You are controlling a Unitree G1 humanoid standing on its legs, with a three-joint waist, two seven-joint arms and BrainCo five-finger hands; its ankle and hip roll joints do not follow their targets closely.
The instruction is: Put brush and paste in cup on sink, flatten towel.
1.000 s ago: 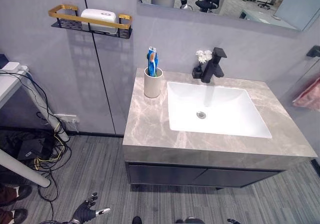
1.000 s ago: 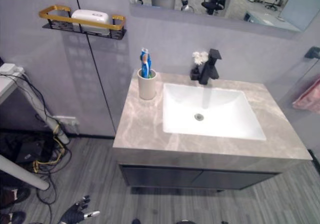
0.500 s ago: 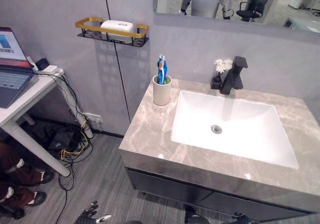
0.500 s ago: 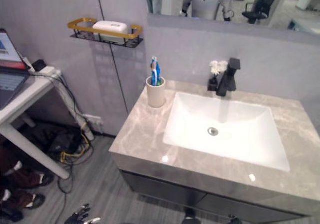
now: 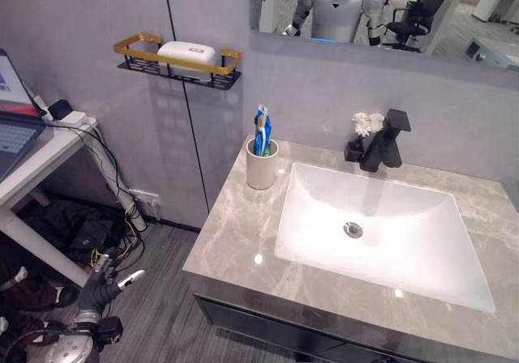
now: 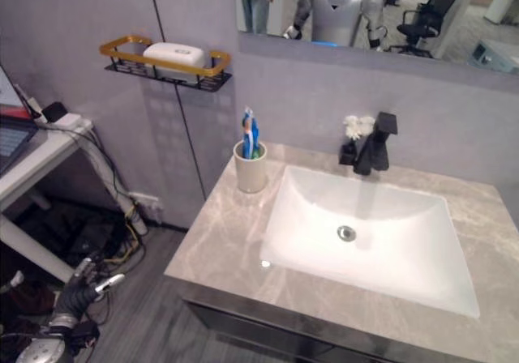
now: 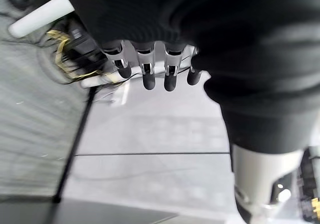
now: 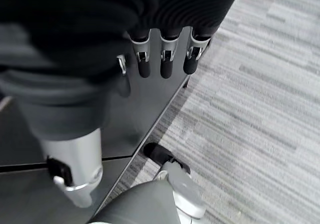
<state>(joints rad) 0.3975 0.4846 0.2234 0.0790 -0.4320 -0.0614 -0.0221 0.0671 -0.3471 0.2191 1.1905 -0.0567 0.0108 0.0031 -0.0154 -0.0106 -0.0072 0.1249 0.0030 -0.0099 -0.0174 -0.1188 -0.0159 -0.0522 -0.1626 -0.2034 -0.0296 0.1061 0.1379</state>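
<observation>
Here we see the toothbrush (image 5: 259, 125) and toothpaste (image 5: 264, 133) standing in the cup (image 5: 261, 164) at the table's (image 5: 243, 233) back left corner; our left hand (image 5: 104, 289) and right hand (image 8: 150, 49) hang empty, fingers relaxed.

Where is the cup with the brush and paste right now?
In the left eye view the cup stands upright on the counter at its back left corner, left of the white basin, below the wall shelf, with the blue brush and paste in it.

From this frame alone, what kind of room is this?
Probably a mock bathroom inside an office: a sink with a black faucet, a cup holding a toothbrush, and office chairs reflected in the mirror.
</observation>
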